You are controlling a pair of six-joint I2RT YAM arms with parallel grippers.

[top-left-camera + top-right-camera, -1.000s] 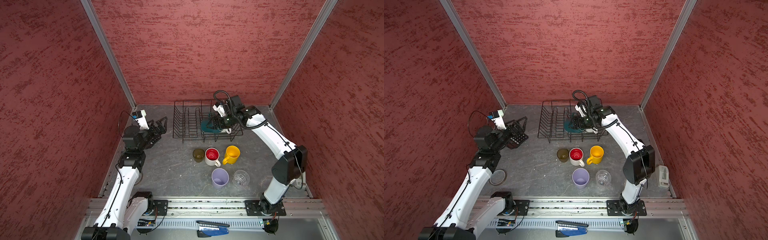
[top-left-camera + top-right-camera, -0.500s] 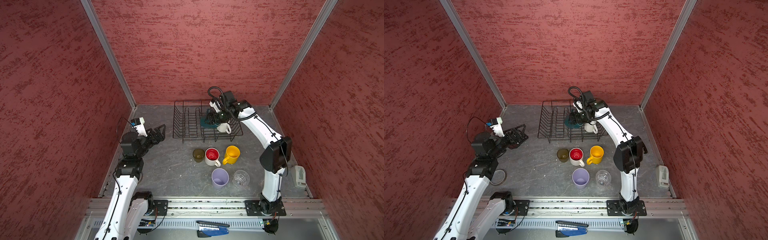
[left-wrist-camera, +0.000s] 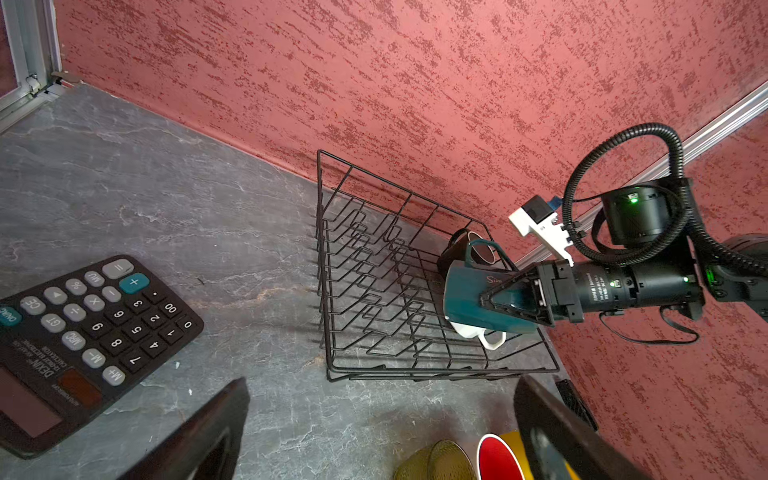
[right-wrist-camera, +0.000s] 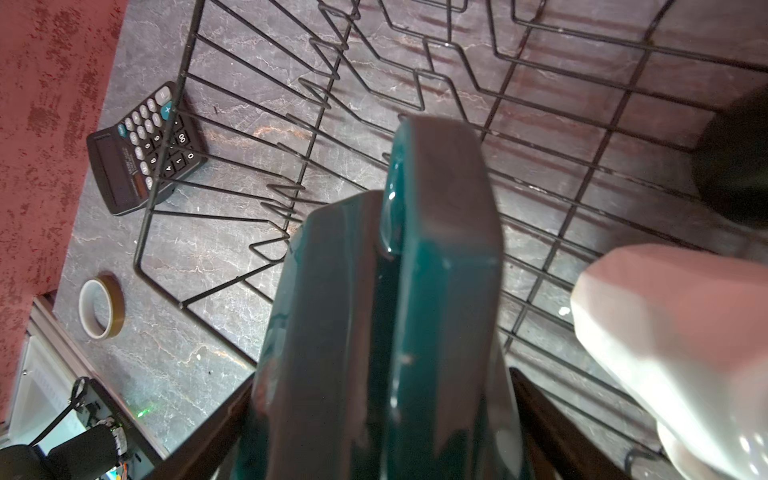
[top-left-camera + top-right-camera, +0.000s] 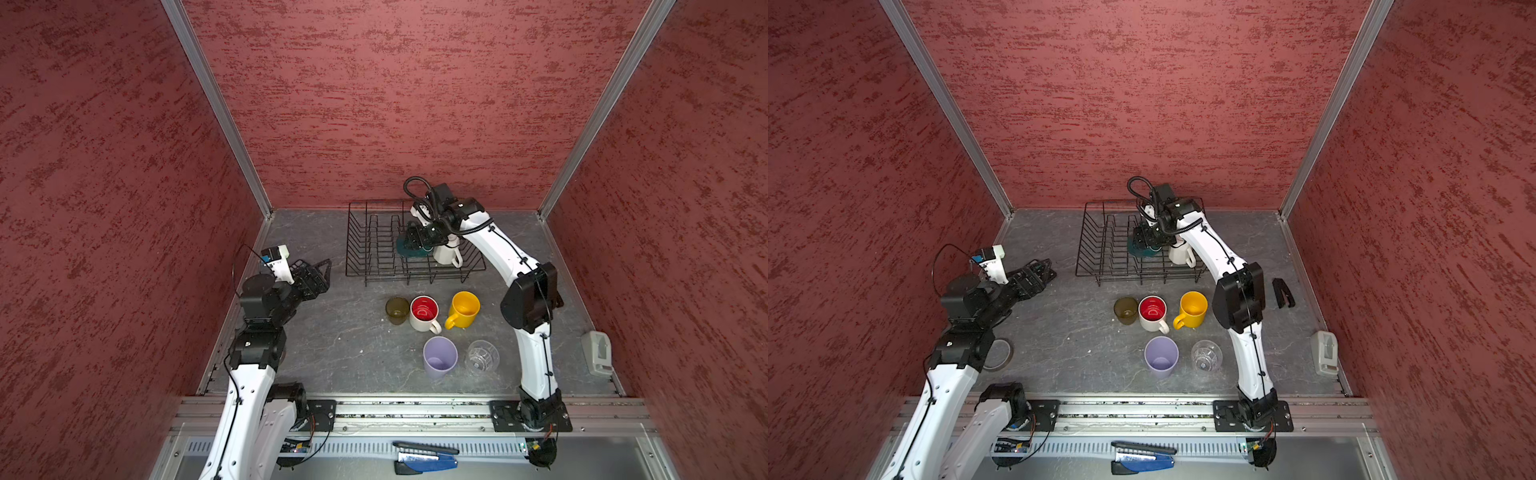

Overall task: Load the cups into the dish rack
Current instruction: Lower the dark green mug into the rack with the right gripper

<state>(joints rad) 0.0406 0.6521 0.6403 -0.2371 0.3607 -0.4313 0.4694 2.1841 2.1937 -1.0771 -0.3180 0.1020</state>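
My right gripper (image 5: 419, 240) has its jaws spread wide and clamped across the body of the teal mug (image 3: 465, 299). The mug is tipped on its side with its handle turned toward the wrist camera. It hangs above the dish rack's floor, near the rack's middle. I cannot tell whether it touches the wires.

My left gripper (image 5: 1042, 272) sits well to the left of the rack. Its jaws are wide apart with nothing between them, high over the counter (image 5: 345, 340).

Two other cups are in the rack. A white mug (image 5: 446, 255) is just beside the teal one, and a black mug (image 3: 457, 245) is behind them, toward the back wall.

Five cups stand upright and mouth up on the counter in front of the rack. An olive-brown tumbler (image 5: 397, 309), a red-lined white mug (image 5: 424, 312) and a yellow mug (image 5: 463, 309) form a row. A lavender tumbler (image 5: 439, 357) and a clear glass (image 5: 482, 356) stand nearer the front rail.

The rack is thin black wire with flared sides and zigzag divider loops. The teal mug's glaze is glossy and catches the light. The counter is grey and stone-like, with pale veins. A black calculator (image 3: 83, 340) lies flat to the left of the rack, and a roll of tape (image 4: 102, 307) lies nearer the front rail.
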